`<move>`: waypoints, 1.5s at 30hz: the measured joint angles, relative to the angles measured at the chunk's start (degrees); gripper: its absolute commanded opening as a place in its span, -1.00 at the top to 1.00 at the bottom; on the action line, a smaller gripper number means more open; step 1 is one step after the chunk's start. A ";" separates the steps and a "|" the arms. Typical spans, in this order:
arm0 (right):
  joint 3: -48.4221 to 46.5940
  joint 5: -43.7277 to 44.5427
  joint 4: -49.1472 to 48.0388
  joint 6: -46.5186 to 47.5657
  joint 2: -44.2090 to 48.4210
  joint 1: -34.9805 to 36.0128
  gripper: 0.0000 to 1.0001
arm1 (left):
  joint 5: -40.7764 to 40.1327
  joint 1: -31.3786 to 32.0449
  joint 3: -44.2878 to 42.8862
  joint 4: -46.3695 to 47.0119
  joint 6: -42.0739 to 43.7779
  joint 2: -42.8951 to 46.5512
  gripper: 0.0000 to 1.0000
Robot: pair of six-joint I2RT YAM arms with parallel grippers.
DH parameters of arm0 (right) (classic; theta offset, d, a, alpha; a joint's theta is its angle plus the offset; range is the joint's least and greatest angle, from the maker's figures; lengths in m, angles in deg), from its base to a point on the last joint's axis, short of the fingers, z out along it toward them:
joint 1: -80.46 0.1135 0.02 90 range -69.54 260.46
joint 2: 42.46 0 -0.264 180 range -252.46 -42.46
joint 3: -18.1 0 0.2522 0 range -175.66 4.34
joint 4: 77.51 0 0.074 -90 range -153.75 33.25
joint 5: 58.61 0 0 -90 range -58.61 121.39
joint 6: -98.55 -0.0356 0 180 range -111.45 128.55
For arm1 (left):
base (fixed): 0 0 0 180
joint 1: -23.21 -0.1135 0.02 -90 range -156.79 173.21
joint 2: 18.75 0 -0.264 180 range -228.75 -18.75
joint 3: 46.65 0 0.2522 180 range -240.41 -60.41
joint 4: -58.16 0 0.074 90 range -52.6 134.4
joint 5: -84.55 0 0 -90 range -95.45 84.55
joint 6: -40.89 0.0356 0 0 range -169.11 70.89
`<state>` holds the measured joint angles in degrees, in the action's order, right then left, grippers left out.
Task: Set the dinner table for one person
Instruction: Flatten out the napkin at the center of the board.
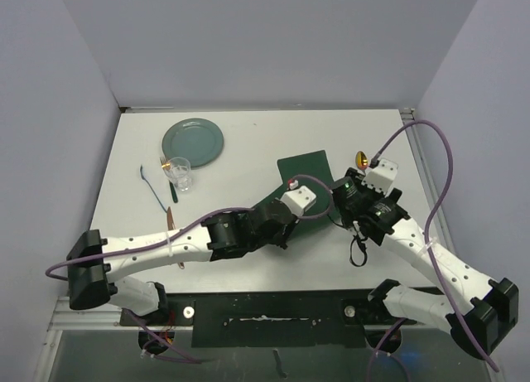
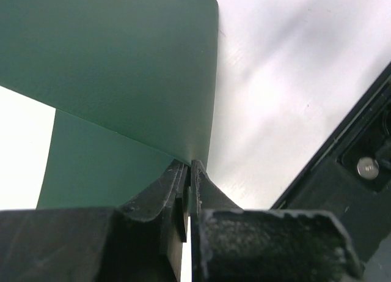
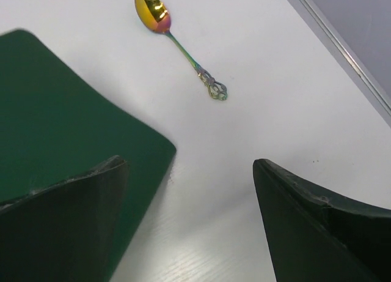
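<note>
The white dinner table [image 1: 265, 133] holds a dark green placemat [image 1: 305, 173] right of centre. My left gripper [image 1: 315, 211] is shut on the placemat's near edge; in the left wrist view the jaws [image 2: 190, 167] pinch the mat [image 2: 122, 68], which is lifted and bent. My right gripper [image 1: 346, 188] is open and empty just right of the mat. In the right wrist view it [image 3: 190, 172] hovers over bare table beside the mat's corner [image 3: 55, 123]. A gold, rainbow-tinted spoon [image 3: 178, 44] lies ahead of it, also in the top view [image 1: 362, 159].
At the far left stand a round green plate [image 1: 193, 142] and a clear cup [image 1: 181, 174]. A teal utensil [image 1: 152, 186] and a copper-coloured one [image 1: 171, 219] lie near them. The black base plate [image 2: 342, 184] runs along the near edge. A metal rail [image 3: 342, 49] edges the right side.
</note>
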<state>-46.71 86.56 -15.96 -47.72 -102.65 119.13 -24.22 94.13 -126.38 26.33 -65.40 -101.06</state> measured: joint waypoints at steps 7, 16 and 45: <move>1.33 -5.66 -8.15 5.16 0.31 -7.72 -0.71 | 0.26 1.01 5.64 -2.12 0.00 10.23 1.00; 2.19 -24.17 -22.03 14.84 -5.14 -15.67 -0.71 | 7.34 1.01 10.19 -1.66 1.07 13.94 1.00; -2.36 -70.49 -40.26 16.83 -21.57 -25.44 -0.65 | 19.26 1.05 19.08 4.13 2.19 24.15 1.00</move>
<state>-49.07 16.08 -56.22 -30.89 -124.22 93.69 -4.96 95.18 -107.30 30.47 -63.22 -76.90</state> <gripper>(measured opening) 0.829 0.013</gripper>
